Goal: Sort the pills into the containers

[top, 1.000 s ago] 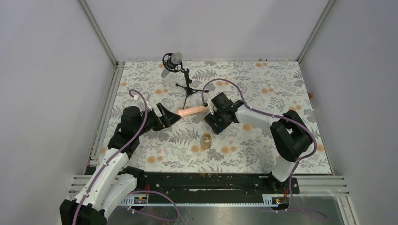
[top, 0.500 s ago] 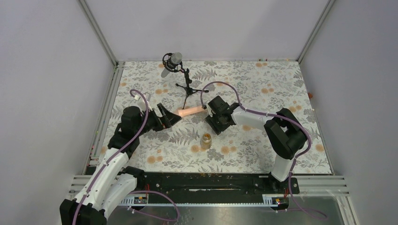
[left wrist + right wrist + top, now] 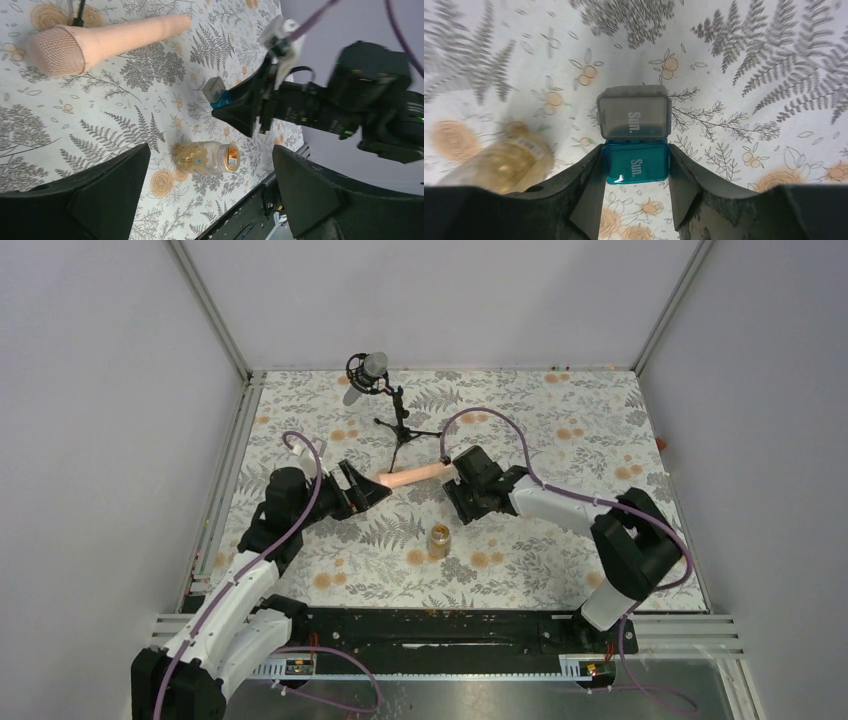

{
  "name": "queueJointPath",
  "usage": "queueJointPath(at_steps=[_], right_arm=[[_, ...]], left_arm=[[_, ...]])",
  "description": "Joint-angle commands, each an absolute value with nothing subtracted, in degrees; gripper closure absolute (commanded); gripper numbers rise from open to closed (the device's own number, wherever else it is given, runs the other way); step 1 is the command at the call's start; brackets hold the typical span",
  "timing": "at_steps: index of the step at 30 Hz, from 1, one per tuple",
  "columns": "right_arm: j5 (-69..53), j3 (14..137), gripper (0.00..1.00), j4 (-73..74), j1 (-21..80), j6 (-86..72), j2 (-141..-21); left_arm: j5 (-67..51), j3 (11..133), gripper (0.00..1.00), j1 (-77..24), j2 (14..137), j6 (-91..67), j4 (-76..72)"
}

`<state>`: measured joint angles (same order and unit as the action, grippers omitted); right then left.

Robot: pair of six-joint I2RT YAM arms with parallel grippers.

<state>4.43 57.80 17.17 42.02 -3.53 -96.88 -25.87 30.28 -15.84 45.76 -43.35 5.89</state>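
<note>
the right gripper (image 3: 635,155) was closed on the teal half of the box (image 3: 634,120), whose grey half lay shut, away from the wrist. the bottle (image 3: 438,539) stood just beside it on the near side, nearer this arm than the left gripper (image 3: 210,147), which hung wide and empty. the table (image 3: 560,440) was flat, patterned cloth. the peach cylinder (image 3: 412,475) lay close behind, cramping that side.

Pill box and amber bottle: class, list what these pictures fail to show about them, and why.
pill box: hidden under the right gripper in the top view; contents unseen in any view.
amber bottle: blurred in the right wrist view; pills uncountable.
Right wrist view: whether the fingers press the box is unclear.
</note>
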Motion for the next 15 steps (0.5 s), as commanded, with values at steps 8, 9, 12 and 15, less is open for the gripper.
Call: queueJointPath(at_steps=[8,9,12,15], right_arm=[[-7.3,59.3,0.58,12.8,42.8,-10.8,-81.3],[-9.2,59.1,0.58,12.3,42.8,-11.3,-80.6],[-12.7,59.0,0.58,11.5,42.8,-12.5,-78.7],[-15.4,58.8,0.58,10.6,42.7,-13.4,-77.4]], left_arm=[[-28.3,30.5,0.17,-21.9,55.4,-51.7,-14.8],[-28.2,30.9,0.18,-22.7,56.3,-51.8,-15.6],[-27.3,32.0,0.18,-25.2,59.0,-51.6,-17.6],[-26.3,33.1,0.18,-27.5,62.0,-51.4,-19.1]])
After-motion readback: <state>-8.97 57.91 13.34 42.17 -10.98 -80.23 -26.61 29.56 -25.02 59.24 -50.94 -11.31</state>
